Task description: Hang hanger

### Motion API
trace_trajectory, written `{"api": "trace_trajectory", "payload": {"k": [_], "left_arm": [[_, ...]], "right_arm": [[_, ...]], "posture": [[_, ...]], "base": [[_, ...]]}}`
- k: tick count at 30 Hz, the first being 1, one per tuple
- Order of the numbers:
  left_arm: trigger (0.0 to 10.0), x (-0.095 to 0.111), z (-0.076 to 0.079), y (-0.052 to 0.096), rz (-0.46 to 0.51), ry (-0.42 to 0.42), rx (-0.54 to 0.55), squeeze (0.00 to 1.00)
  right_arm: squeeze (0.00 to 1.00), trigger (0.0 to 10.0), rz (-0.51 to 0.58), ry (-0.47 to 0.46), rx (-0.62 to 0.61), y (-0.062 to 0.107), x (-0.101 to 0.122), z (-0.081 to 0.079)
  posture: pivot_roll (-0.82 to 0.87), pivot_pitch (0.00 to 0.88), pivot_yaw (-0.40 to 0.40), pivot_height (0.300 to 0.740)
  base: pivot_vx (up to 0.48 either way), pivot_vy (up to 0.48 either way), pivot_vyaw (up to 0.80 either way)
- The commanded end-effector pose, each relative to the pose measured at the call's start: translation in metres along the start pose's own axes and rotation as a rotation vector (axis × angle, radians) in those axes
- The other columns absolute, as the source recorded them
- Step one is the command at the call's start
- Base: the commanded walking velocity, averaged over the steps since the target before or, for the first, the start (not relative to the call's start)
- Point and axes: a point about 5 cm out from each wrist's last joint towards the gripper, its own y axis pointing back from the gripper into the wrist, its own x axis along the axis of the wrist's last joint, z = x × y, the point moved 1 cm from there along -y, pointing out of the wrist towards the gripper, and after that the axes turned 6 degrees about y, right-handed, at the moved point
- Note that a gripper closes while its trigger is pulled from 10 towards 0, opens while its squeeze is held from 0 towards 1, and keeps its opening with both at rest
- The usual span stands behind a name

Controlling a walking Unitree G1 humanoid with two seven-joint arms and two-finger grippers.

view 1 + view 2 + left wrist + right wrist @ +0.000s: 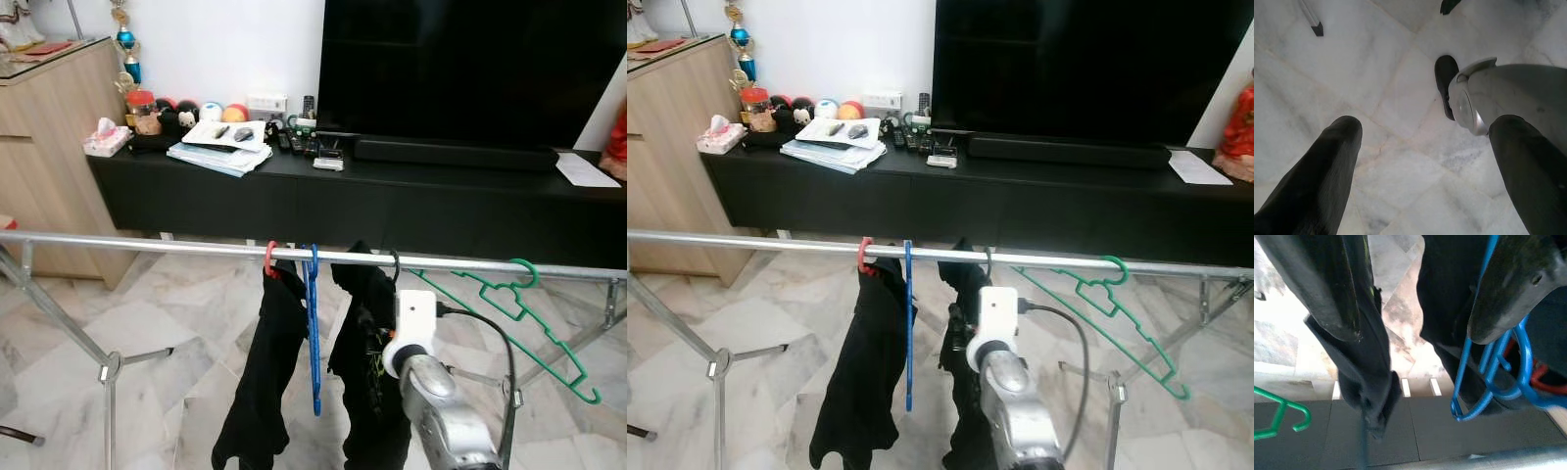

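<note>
Four hangers on the rail [147, 244] already: red [269, 258], blue [313, 323], black [394, 264], green [509, 304]. My right gripper [1415, 308] spread wide, empty, by blue hanger. Left gripper [1425, 161] wide, idle. Hanging looks done.

The right arm [439, 406] reaches up and forward, wrist raised — its gripper [1415, 328] has the jaws spread apart. The left gripper [1425, 161] hangs low, pointing straight down — jaws wide open, holding nothing.
</note>
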Motion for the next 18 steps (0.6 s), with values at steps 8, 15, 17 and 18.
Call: {"api": "trace_trajectory", "payload": {"k": [8,15,17,18], "left_arm": [[10.0,-0.002,-0.003,0.001,-0.009,-0.009,0.013,0.0],[10.0,-0.004,-0.004,0.001,-0.013,-0.009,0.018,0.0],[10.0,-0.004,-0.004,0.001,-0.014,-0.01,0.018,0.0],[10.0,-0.005,-0.004,0.001,-0.015,-0.014,0.018,0.0]], "right_arm": [[1.0,10.0,-0.027,-0.002,-0.105,-0.016,0.004,0.005],[0.0,10.0,-0.014,-0.001,-0.163,-0.021,0.009,0.013],[0.0,10.0,-0.018,-0.005,-0.168,-0.021,0.007,0.013],[0.0,10.0,-0.021,-0.005,-0.17,-0.022,0.006,0.013]], "posture": [[-0.08,0.0,0.0,0.74],[-0.08,0.0,-0.001,0.74],[-0.08,0.0,0.001,0.74],[-0.08,0.0,0.002,0.74]], "base": [[0.0,0.0,0.0],[0.0,0.0,0.0],[0.0,0.0,0.0],[0.0,0.0,0.0]]}}
